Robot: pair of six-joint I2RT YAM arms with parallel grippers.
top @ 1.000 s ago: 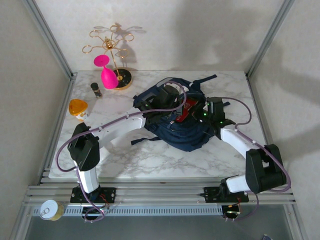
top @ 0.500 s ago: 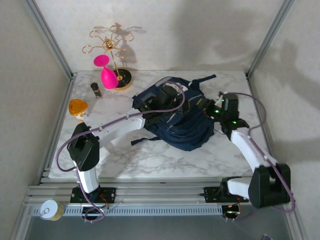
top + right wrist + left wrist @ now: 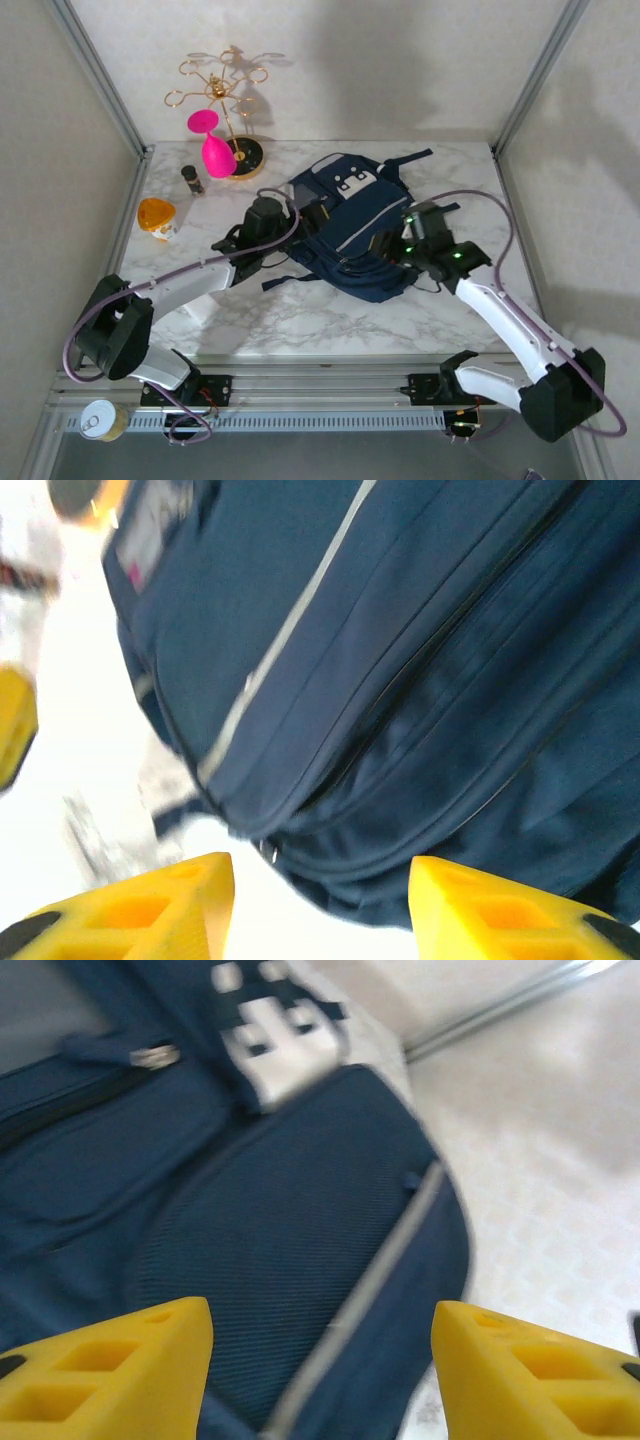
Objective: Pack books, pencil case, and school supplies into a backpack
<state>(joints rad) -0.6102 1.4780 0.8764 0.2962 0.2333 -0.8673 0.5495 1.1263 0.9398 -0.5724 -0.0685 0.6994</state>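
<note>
The navy backpack (image 3: pixel 348 222) lies flat in the middle of the marble table, its white-grey patches (image 3: pixel 352 183) and thin light stripe facing up. My left gripper (image 3: pixel 305 218) is at the backpack's left side. In the left wrist view it (image 3: pixel 322 1380) stands open above the front pocket (image 3: pixel 250 1220), nothing between its yellow fingers (image 3: pixel 110 1370). My right gripper (image 3: pixel 385 245) is at the backpack's near right edge. In the right wrist view it (image 3: pixel 320 910) is open over the zippered side (image 3: pixel 400 660), holding nothing. The books, the pencil case and the school supplies are hidden.
A pink goblet (image 3: pixel 212 150) and a gold wire stand (image 3: pixel 225 90) are at the back left, with a small dark bottle (image 3: pixel 192 179) and an orange cup (image 3: pixel 157 217) near the left edge. A can (image 3: pixel 100 420) sits off the table at the front left.
Both grippers have opened and drawn back from the backpack's opening. The red packet that showed there a second ago is out of sight, and the backpack now lies shut with its front up.
</note>
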